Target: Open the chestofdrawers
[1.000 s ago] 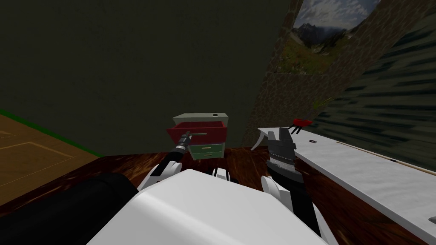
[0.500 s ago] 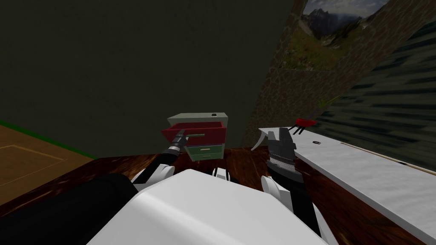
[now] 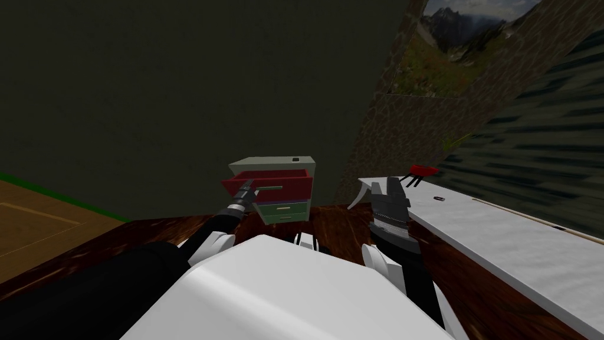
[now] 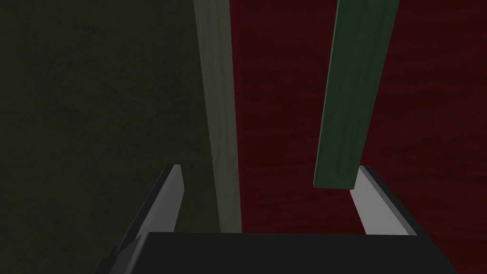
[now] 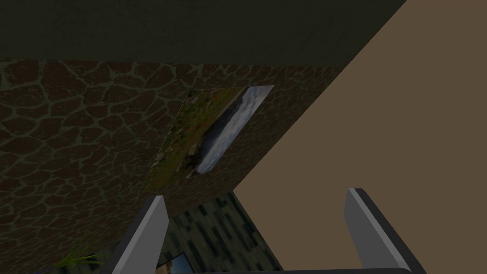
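Since one second ago the red drawer [image 3: 268, 182] has come no further out of the chest of drawers [image 3: 276, 162], but I have moved closer to the chest, and my left arm has drawn back. The left gripper [image 3: 245, 190] is at the front of this drawer, near its left corner. In the left wrist view the left gripper [image 4: 268, 200] is released, its two fingers [image 4: 166, 200] standing wide apart. The end of the green handle [image 4: 354, 95] lies just inside one finger. I cannot tell if they touch. Behind the handle is the dark red drawer front [image 4: 428, 119], and a pale strip [image 4: 219, 119] runs beside it.

The chest is small and pale grey. It stands straight ahead of me at the foot of the dark wall [image 3: 147, 88], on the red-brown floor [image 3: 336, 224]. Only its top drawer is pulled out – the green drawers [image 3: 286, 209] below it are closed. A small dark thing [image 3: 296, 159] lies on its top.

The right gripper [image 3: 377, 190] is raised at my right side, near the end of a white counter [image 3: 501, 236] – its fingers [image 5: 147, 233] are also spread apart and hold nothing.
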